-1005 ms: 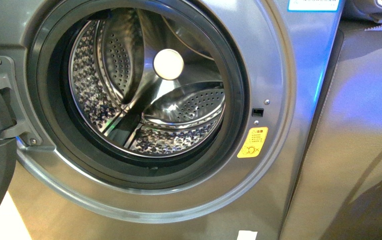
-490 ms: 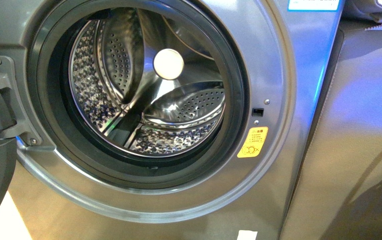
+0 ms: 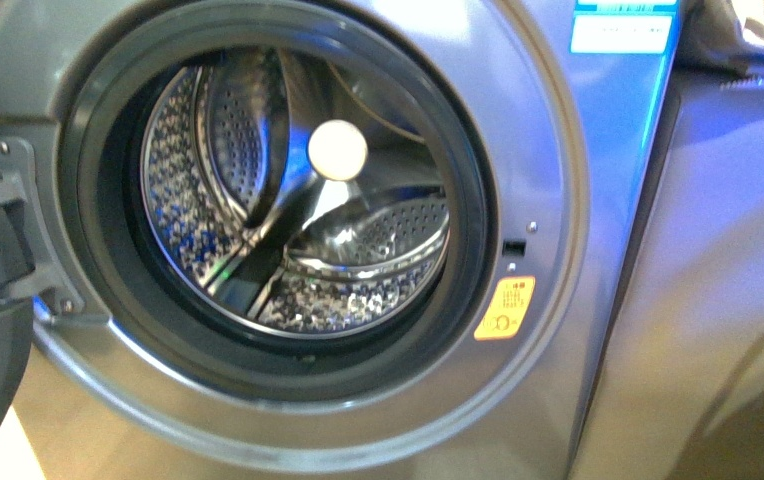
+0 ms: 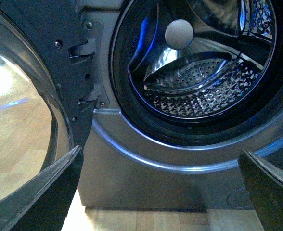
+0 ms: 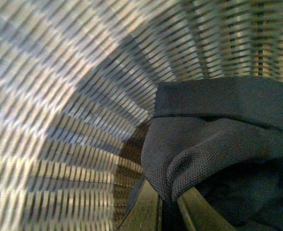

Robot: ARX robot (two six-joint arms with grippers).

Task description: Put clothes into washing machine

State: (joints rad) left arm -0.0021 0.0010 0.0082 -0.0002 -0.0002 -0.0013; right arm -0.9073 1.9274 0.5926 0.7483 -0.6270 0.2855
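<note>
The silver-grey washing machine (image 3: pixel 558 180) fills the front view, its porthole open onto the bare steel drum (image 3: pixel 288 200). Neither arm shows in that view. In the left wrist view my left gripper (image 4: pixel 160 192) is open low in front of the washing machine (image 4: pixel 146 178), with nothing between its fingers (image 4: pixel 45 192). In the right wrist view my right gripper (image 5: pixel 163 209) is shut on a fold of the dark navy clothes (image 5: pixel 213 144). The rest of the garment hangs loose, with a woven basket wall (image 5: pixel 59 96) close around it.
The washer door (image 4: pixel 16 120) stands swung open on its hinge (image 3: pixel 3 230) at the left. A grey-brown flat-panelled unit (image 3: pixel 718 280) adjoins the machine on the right, with beige fabric (image 3: pixel 748 25) on top. Wooden floor (image 4: pixel 146 219) lies below the machine.
The front view has shifted and blurred. The washing machine sits a little lower in the picture and more of its top label shows.
</note>
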